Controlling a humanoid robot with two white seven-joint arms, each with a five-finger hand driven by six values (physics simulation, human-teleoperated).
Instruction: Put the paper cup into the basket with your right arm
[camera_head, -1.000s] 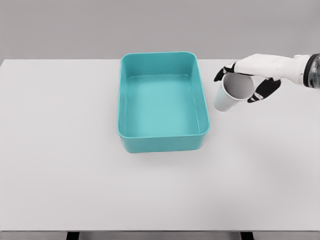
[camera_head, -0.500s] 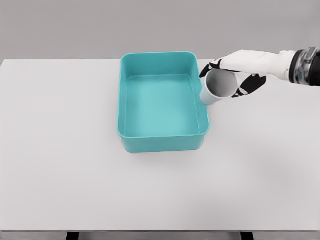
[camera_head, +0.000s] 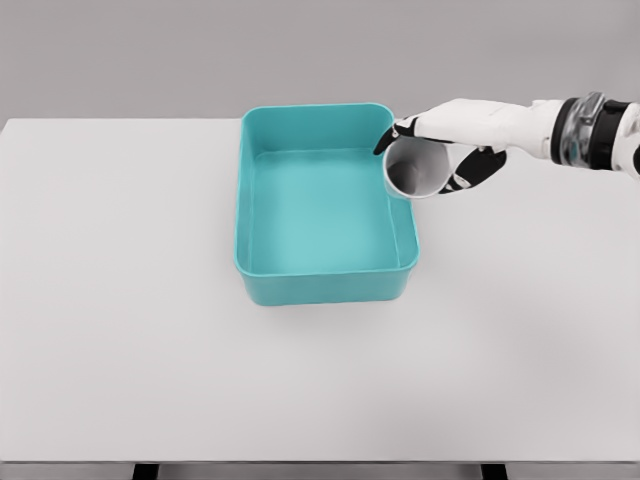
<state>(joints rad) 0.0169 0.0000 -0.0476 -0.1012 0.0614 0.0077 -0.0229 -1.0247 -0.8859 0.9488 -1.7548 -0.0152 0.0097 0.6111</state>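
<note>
A teal rectangular basket (camera_head: 262, 222) stands on the white table, a little left of the middle. My right hand (camera_head: 432, 150) reaches in from the right edge and is shut on a white paper cup (camera_head: 412, 168). The cup is held in the air with its open mouth tipped toward the camera. It hangs over the basket's right rim, near the back right corner. Black-tipped fingers (camera_head: 467, 175) wrap round the cup's sides. The left arm does not show.
The white table (camera_head: 120, 330) spreads wide round the basket, with its front edge near the bottom of the picture. A plain grey wall lies behind.
My right hand has carried the cup leftward and slightly upward, from beside the basket's right wall to above its right rim. The basket has stayed put.
</note>
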